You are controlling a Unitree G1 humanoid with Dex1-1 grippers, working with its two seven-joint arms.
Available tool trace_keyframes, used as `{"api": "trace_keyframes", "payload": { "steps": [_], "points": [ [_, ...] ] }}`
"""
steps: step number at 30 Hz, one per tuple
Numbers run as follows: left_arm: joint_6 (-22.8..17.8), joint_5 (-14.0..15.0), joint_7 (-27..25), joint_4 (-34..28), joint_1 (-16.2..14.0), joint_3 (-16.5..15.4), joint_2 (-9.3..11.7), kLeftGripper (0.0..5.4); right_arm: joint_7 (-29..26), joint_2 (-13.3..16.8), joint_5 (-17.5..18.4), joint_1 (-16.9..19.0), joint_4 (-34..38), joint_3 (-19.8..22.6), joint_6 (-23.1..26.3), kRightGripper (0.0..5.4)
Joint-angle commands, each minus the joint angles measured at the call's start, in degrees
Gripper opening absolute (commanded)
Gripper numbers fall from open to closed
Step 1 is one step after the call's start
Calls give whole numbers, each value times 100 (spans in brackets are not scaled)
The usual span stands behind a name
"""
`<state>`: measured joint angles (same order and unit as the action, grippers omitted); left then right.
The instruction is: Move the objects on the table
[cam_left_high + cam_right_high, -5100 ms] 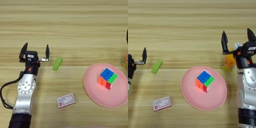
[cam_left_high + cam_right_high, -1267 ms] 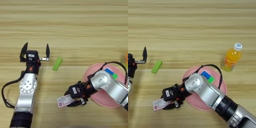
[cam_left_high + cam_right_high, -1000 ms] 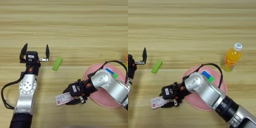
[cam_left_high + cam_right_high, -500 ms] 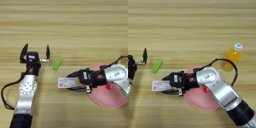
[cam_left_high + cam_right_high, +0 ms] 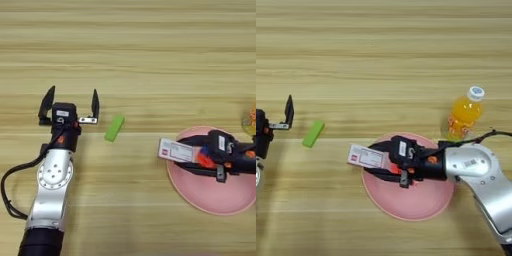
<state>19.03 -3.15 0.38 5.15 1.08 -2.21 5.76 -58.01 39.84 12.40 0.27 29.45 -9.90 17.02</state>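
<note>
A light wooden table (image 5: 150, 50) with horizontal plank lines fills the view. The right gripper (image 5: 381, 162) reaches in from the right side and lies low over the left part of the pink plate (image 5: 416, 207). Its two black fingers are pinching the flat red-and-white box (image 5: 365, 156), which sticks out to the left past the rim of the plate and is a little tilted. The puzzle cube is mostly hidden behind the gripper; only small orange and blue parts (image 5: 204, 156) show beside it, on the plate. The orange juice bottle (image 5: 463, 116) with white cap stands upright just behind the plate, near its right side, on the table. The small green bar (image 5: 114, 128) lies on the table to the left of the plate, well apart from it. Just beside the bar, further left, the left gripper (image 5: 70, 106) rests with its fingers spread wide and holds nothing.
</note>
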Motion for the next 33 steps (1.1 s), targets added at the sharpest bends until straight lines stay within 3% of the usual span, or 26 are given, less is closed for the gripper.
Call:
{"api": "trace_keyframes", "payload": {
  "steps": [1, 10, 19, 26, 33],
  "points": [
    [-43, -11, -54, 42, 121, -23, 69, 540, 116, 114, 65, 125, -231, 370, -215, 210],
    [-26, -9, -93, 89, 177, -59, 101, 540, 135, 247, 103, 349, -539, 799, -448, 210],
    [-35, -1, -122, 101, 183, -76, 108, 540, 192, 405, 195, 994, -664, 1476, -649, 210],
    [-34, -19, -123, 154, 223, -64, 91, 540, 361, 351, 341, 945, -961, 1909, -606, 210],
    [-7, -20, -132, 265, 280, -73, 110, 540, 449, 406, 197, 1067, -1432, 2059, -733, 210]
  ]
}}
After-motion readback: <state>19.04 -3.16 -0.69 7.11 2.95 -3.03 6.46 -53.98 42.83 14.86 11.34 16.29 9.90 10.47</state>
